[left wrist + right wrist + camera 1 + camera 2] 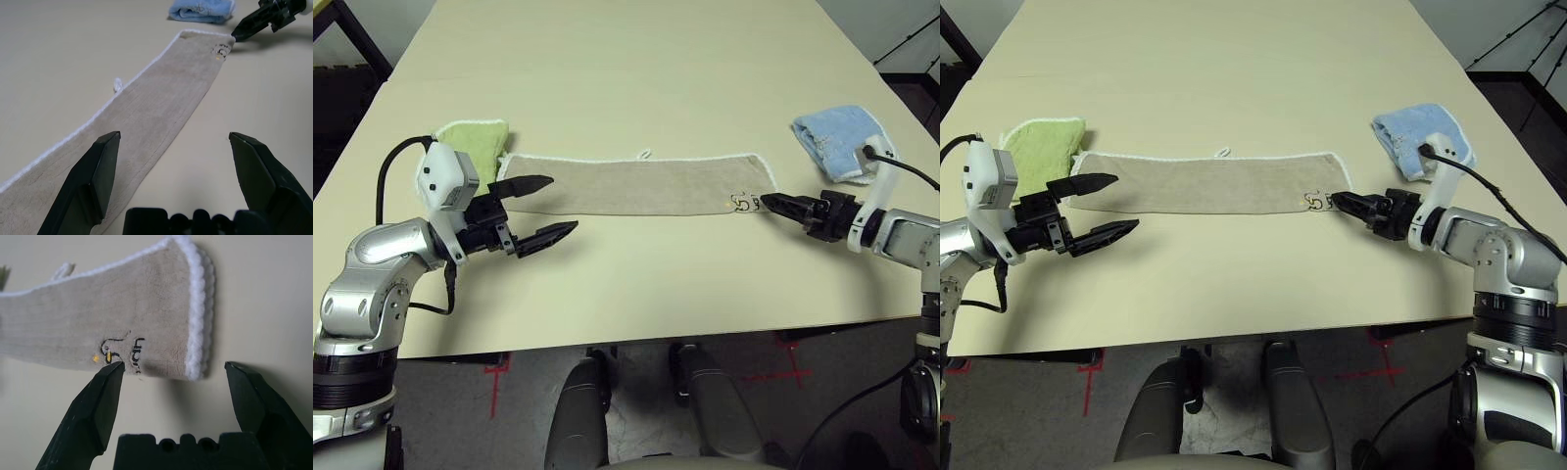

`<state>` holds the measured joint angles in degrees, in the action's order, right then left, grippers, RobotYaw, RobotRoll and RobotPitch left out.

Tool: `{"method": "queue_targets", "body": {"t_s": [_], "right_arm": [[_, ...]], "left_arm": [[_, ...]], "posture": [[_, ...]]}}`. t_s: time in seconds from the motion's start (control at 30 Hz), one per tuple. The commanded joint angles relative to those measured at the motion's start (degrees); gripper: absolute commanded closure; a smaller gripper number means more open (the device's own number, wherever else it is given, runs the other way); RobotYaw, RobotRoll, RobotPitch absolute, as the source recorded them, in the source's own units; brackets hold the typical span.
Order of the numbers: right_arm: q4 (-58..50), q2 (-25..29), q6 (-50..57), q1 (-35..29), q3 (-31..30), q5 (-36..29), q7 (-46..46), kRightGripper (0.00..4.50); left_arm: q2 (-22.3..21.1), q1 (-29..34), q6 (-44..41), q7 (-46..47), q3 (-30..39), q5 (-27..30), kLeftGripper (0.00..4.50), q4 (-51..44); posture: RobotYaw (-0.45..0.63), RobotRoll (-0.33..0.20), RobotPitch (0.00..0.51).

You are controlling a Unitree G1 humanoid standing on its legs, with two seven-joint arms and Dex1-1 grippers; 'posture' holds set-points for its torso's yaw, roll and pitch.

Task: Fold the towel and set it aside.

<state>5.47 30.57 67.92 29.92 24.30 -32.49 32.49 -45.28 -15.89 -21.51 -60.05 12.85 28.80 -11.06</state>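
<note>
Lying flat as a long folded strip on the table (pixel 636 294), the towel (pixel 626 184) stretches between my pincers: my left gripper (pixel 546 208) gapes wide and empty at its green-towel end, my right gripper (pixel 171 369) gapes empty just short of its embroidered corner.

Head views overlook table (pixel 636 59); wrist views sit low.

The towel (pixel 626 186) lies as a long folded strip across the middle of the desk (pixel 636 69). A second towel (pixel 475 145) sits just beyond its left end, a third (pixel 837 142) beyond its right end. The left hand (pixel 543 211) is at the strip's left end, the right hand (pixel 773 204) at its right end.
</note>
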Motion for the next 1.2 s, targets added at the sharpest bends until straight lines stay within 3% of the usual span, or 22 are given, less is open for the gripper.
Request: {"method": "queue_targets", "body": {"t_s": [0.03, 0.33, 0.47, 0.7, 1.07, 1.2], "right_arm": [[0.57, -0.13, 2.88, -0.70, 3.19, -0.53, -4.29, 0.04], [-1.33, -0.67, 6.41, -2.34, 2.92, -2.54, -7.23, 0.04], [-1.80, -3.28, 6.97, -2.38, 1.85, -3.41, -8.11, 0.04], [1.00, -8.36, 3.78, 0.34, -1.08, -2.30, -9.63, 0.04], [6.98, -9.18, -1.55, 3.44, -5.15, -0.47, -8.88, 0.04], [8.62, -9.29, -3.12, 4.68, -6.36, -0.21, -8.41, 0.93]], "left_arm": [[-0.96, 0.07, 0.86, -0.43, -0.77, -0.82, 0.00, 0.49], [-1.34, -0.52, 2.19, -0.47, -1.51, -1.72, 0.00, 2.08], [-1.52, -0.58, 2.32, -0.58, -1.71, -2.03, 0.00, 2.34], [-2.26, -0.34, 2.05, -0.71, -1.49, -2.41, 0.00, 2.09], [-3.30, 0.56, 1.59, -0.12, -1.21, -2.12, 0.00, 1.14], [-3.27, 0.26, 1.49, 0.01, -1.48, -2.22, 0.00, 1.09]], "posture": [[-0.14, 0.000, 0.230], [-0.15, 0.000, 0.232], [-0.14, 0.000, 0.233], [-0.12, 0.000, 0.231], [-0.11, 0.000, 0.232], [-0.11, 0.000, 0.231]]}}
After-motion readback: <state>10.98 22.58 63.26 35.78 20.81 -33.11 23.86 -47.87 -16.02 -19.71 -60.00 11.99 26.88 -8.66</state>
